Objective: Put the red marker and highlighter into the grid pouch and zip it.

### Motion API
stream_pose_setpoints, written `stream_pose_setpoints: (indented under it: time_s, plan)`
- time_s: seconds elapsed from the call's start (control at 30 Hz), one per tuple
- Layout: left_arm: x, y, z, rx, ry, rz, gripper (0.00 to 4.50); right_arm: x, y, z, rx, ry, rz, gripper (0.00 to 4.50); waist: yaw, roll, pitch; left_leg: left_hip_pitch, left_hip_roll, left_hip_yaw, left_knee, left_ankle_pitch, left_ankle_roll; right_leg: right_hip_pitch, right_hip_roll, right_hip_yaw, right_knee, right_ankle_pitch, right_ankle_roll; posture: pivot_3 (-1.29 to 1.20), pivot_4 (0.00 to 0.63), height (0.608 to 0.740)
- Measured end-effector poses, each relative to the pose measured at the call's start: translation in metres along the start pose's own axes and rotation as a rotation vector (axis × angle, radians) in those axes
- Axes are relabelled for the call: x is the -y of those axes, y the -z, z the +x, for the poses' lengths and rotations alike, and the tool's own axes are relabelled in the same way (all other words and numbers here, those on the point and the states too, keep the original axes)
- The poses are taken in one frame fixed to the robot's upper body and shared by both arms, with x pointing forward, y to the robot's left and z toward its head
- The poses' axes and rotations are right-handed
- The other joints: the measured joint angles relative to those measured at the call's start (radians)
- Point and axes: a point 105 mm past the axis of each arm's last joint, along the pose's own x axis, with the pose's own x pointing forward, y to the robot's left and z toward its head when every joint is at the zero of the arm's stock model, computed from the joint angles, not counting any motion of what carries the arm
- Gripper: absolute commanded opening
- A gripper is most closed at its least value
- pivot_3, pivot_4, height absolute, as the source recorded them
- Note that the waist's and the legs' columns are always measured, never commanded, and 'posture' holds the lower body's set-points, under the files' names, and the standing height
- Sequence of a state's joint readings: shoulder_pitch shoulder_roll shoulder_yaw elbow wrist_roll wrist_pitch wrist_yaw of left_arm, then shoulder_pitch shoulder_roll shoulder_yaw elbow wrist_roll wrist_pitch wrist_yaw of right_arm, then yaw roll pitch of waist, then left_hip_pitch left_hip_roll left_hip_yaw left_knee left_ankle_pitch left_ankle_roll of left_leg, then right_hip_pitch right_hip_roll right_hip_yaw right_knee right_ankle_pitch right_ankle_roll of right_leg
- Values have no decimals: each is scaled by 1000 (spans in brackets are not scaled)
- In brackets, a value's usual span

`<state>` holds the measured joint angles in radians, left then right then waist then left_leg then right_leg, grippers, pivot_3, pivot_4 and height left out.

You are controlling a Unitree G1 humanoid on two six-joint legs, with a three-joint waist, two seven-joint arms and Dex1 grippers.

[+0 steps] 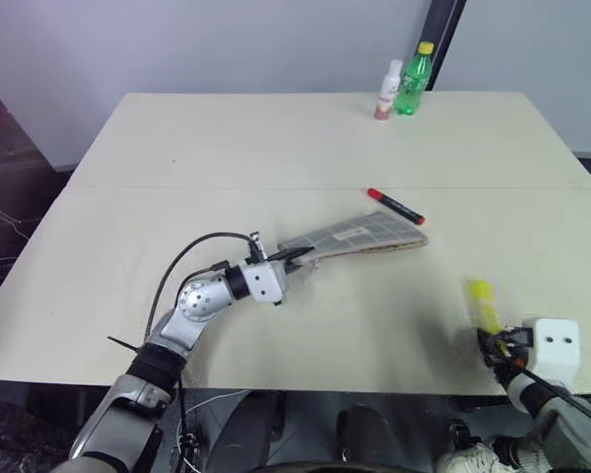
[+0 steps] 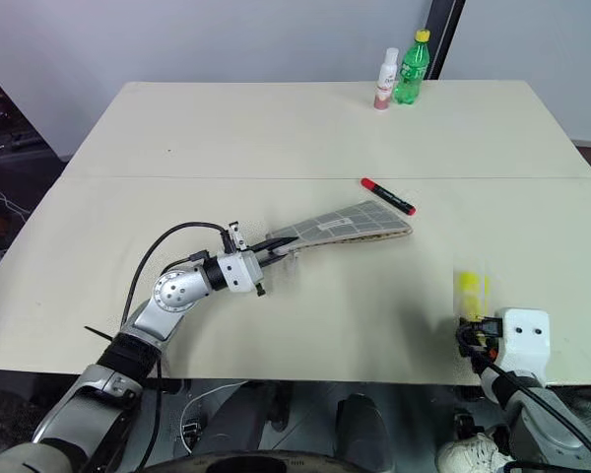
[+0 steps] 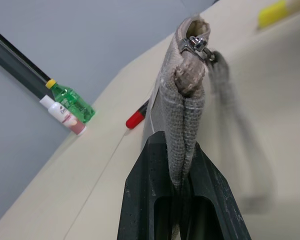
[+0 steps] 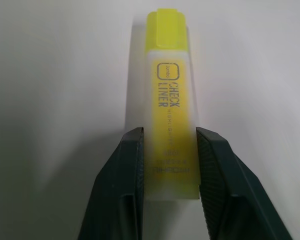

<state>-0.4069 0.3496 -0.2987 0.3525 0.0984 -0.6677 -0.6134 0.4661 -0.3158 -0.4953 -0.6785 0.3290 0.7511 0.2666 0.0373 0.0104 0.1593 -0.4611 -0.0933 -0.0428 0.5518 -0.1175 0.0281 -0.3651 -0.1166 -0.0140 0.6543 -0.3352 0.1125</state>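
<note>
The grid pouch (image 1: 360, 236) is clamped at one end between the closed fingers of the left gripper (image 1: 297, 256); its far end is rested on the table (image 1: 276, 148), beside the red marker (image 1: 395, 206). The highlighter (image 4: 169, 105) is lain flat near the table's front right edge, its rear end bracketed by the narrowed fingers of the right gripper (image 4: 169, 165), pads at or nearly at its sides.

Risks:
- The highlighter may be squeezed out forward, since only its tail is gripped.
- The slider (image 3: 199, 44) is seen at the pouch's gripped end; whether the mouth is open cannot be told. Insertion may be blocked.
- The marker may be rolled away if the pouch is dragged.
</note>
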Motion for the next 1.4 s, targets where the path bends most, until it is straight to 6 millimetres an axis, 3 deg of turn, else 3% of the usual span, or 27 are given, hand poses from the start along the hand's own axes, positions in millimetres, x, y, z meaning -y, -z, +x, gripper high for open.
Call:
stream_pose_setpoints:
  time_s: [0.07, 0.2, 0.33, 0.5, 0.63, 0.87, 1.07, 1.4]
  plan:
    - [0, 2, -1, -6, 13, -30, 0, -4, -10, 3, 41, -81, -111, 894, 0, 0, 0, 0, 0, 2, 0, 0, 0, -1, 0, 0, -1, 0, 0, 0, 150, 740]
    - [4, 6, -5, -31, 68, -55, 0, -52, -57, -17, 313, -497, -434, 894, -1, 0, 1, 0, 1, 2, 3, -1, 3, 1, 1, 0, -1, 1, 3, 0, 150, 740]
    - [4, 5, -5, -23, 79, -61, 0, -72, -66, -35, 397, -716, -587, 894, 4, -1, 1, 0, 1, -2, 9, -3, 5, 7, 1, -2, -3, 3, 6, 0, 150, 740]
    - [3, -1, 1, 2, 79, -47, 0, -74, -64, -25, 394, -741, -613, 894, 3, -2, 1, 0, 0, -2, 10, -3, 5, 8, 1, -1, -5, 4, 7, 0, 150, 740]
    - [5, -4, 2, 7, 83, -43, 0, -59, -53, -14, 341, -707, -588, 894, 2, -2, 1, 0, 0, -1, 9, -3, 6, 8, 0, -1, -6, 5, 7, 0, 150, 740]
    - [13, -4, 3, -2, 113, -32, 0, -40, -68, -1, 352, -627, -535, 894, 2, -2, 1, 0, 0, -1, 10, -3, 6, 8, 1, -1, -5, 5, 8, 0, 150, 740]
    - [21, -3, 3, -11, 140, -21, 0, -40, -63, -2, 314, -655, -515, 894, 3, -3, 1, 0, 0, -2, 9, -3, 6, 8, 0, -1, -6, 5, 8, 0, 150, 740]
    - [21, -6, 5, -1, 166, 18, 0, -46, -56, 6, 227, -696, -766, 894, 2, -3, 1, 0, 0, -1, 10, -3, 6, 8, 0, -1, -6, 5, 8, 0, 150, 740]
